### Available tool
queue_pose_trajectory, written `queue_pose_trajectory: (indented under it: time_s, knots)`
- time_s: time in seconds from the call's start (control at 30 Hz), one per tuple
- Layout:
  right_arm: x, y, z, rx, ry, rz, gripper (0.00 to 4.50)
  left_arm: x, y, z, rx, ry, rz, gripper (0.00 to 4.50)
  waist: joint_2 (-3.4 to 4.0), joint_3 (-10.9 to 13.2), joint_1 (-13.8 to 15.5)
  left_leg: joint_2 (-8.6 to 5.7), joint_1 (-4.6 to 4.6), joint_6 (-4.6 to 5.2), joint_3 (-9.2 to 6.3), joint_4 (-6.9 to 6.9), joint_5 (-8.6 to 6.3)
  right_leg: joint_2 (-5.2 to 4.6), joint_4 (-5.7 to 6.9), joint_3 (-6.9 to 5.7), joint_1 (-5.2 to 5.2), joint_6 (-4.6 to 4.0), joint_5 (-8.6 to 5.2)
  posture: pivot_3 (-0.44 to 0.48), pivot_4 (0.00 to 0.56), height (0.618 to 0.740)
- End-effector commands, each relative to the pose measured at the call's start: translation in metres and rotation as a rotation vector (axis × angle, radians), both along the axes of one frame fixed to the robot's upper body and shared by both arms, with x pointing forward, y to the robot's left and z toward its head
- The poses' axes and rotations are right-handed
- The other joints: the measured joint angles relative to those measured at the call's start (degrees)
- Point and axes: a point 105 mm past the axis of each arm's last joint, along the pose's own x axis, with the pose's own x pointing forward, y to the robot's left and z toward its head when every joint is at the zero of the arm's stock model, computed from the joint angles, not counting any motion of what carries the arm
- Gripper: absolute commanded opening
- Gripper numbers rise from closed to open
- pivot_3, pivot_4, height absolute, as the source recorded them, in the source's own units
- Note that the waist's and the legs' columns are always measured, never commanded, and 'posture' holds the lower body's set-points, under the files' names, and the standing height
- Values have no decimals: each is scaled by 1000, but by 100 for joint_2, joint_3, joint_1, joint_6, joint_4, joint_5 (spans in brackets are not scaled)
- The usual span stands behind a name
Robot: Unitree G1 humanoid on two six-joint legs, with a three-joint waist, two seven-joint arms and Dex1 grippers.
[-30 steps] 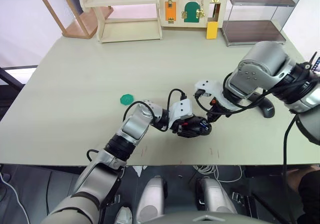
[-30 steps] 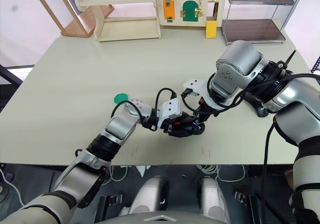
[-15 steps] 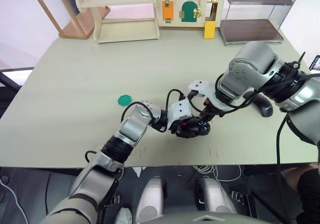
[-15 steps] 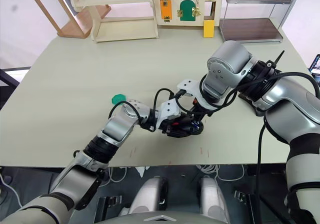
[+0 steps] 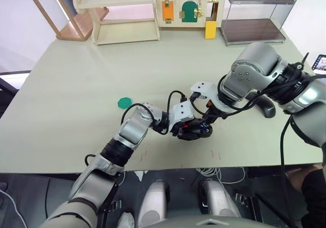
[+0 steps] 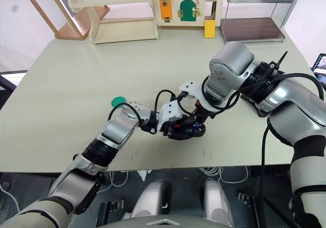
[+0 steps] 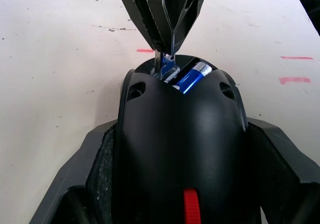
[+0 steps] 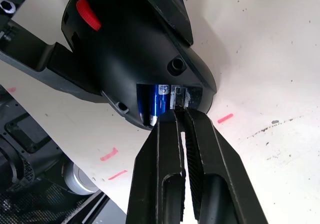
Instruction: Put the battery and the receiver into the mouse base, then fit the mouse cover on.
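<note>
One part is in: the battery [image 8: 159, 100] lies in the mouse base [image 7: 180, 149], clamped by the left gripper [image 7: 177, 184]. The right gripper [image 8: 181, 115], nearly closed, presses the receiver [image 8: 179, 96] beside it; the cover [image 5: 266, 104] waits at three o'clock

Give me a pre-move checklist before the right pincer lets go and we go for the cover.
1. Mouse base clamped by left pincer: ok.
2. Battery lying in the compartment: ok.
3. Receiver in its slot beside the battery: at the slot, fully seated cannot tell.
4. Right pincer released from the receiver: not ok, fingers shut at it.
5. Mouse cover free on the table, behind the right arm: ok.
</note>
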Motion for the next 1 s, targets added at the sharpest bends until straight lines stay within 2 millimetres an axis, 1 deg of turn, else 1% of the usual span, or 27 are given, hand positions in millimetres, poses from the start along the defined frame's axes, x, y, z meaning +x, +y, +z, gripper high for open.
queue_pose_trajectory:
  time_s: [0.03, 0.33, 0.7, 1.0]
  knots:
    - [0, 4, 9, 20, -23, 18, 0, -4, 4, -10, 27, 34, 13, 2993, 0, 0, 0, 0, 0, 0, 0, -1, 0, 0, 0, 0, 0, 0, 0, 0, 150, 740]
    - [1, 1, 3, -3, -28, 15, 0, -4, 5, -9, 26, 37, 19, 2993, 0, 0, -2, 0, 0, 0, 0, -2, 0, 0, 0, 0, -2, 0, 0, 0, 150, 740]
    - [-7, 1, -5, -23, -10, 58, 0, -4, 5, -9, 24, 42, 19, 2993, 0, 0, -4, 1, 0, 0, 0, -3, 0, 1, 0, 0, -3, 0, -1, 0, 150, 740]
    - [4, 1, -9, -39, -41, 7, 0, -7, 2, -10, 19, 47, 13, 2993, 0, 0, -4, 1, 0, 0, 2, -4, 0, 1, 0, 2, -3, 0, -1, 0, 150, 740]
